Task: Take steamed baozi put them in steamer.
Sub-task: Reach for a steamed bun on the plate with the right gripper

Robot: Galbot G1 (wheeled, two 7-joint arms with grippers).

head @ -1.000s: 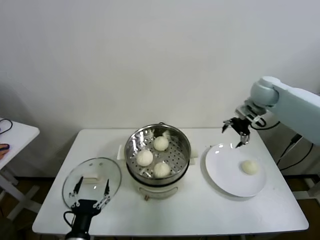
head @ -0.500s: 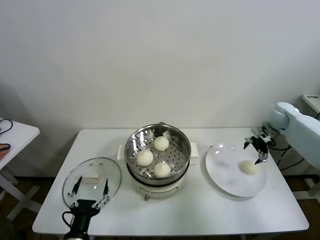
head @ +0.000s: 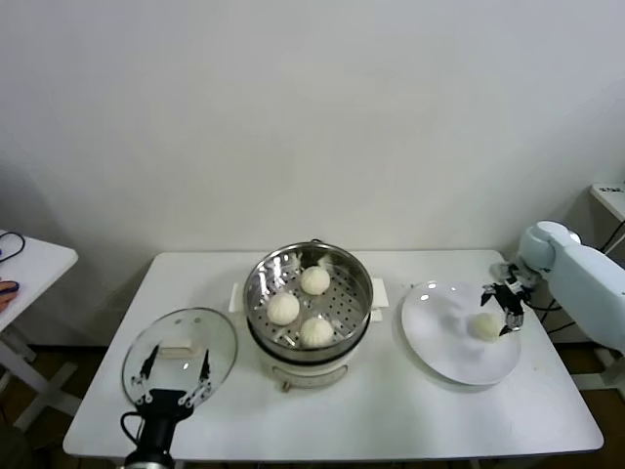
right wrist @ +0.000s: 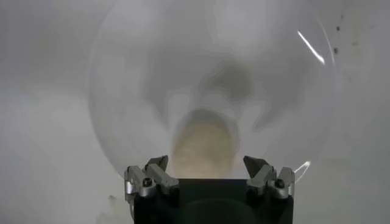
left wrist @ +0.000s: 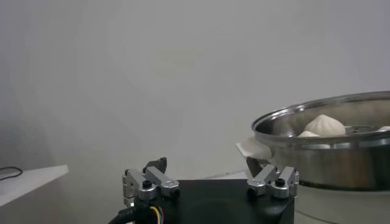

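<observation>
the left claw (head: 174,379) waits open at the tabletop's (head: 391,410) near edge by the glass lid (head: 180,347). the right claw (head: 501,308) stands open around the last baozi (head: 485,326) on the white plate (head: 435,352); it should settle low, close gently on the bun's sides, then lift straight. counted: one bun on one plate, three baozi (head: 300,306) in the one steamer (head: 309,303).

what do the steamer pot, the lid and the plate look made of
Steamer: looks like polished steel, mirror-bright wall with a perforated tray, on what seems a white plastic base.
Lid: apparently clear glass, the table shows through; white handle, probably plastic.
Plate: glossy white, ceramic or plastic, hard to tell which.
</observation>
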